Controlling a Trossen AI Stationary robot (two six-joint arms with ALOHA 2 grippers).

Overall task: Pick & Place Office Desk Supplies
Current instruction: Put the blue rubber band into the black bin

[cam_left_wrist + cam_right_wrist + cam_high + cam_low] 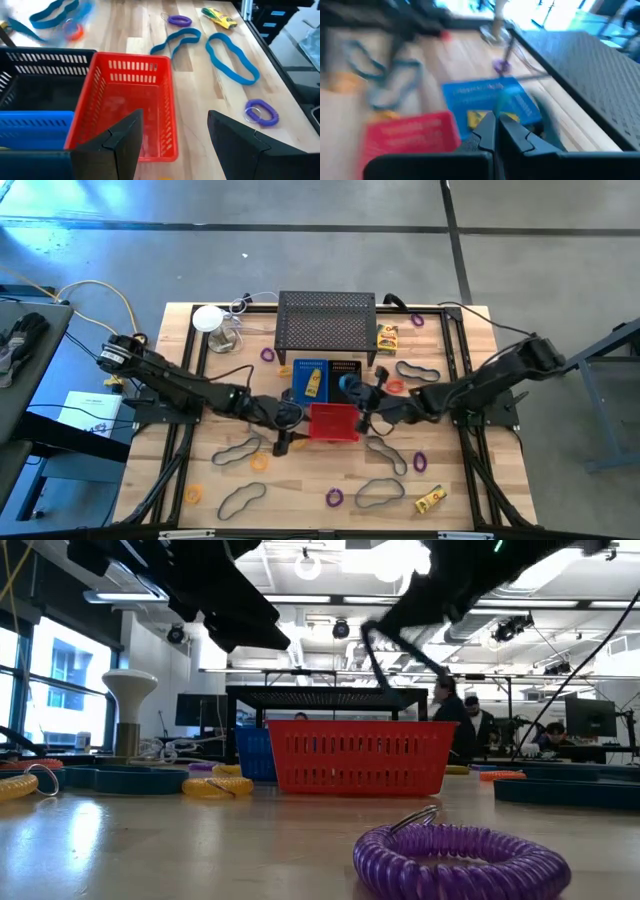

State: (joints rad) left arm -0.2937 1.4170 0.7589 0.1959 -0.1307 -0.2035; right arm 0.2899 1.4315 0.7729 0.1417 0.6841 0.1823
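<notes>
The loose supplies looked light and easy to shift: the purple coiled ring (260, 112) was springy and best pinched across its coil, the blue looped cords (231, 65) were limp and would drape, so a pinch on one strand would serve, and the little yellow printed box (430, 499) looked stiff enough to grip across its narrow sides. They lay scattered over the counter (470, 490), mostly on its near half and to the right of the red bin (334, 422). The left tool (172, 137) stood partly open and empty just left of the red bin's near end, the purple ring and cords off to its right. The right tool (497, 131) was pressed shut over the black bin beside the blue bin (485, 102), which held a yellow box; whether it gripped anything I could not tell
</notes>
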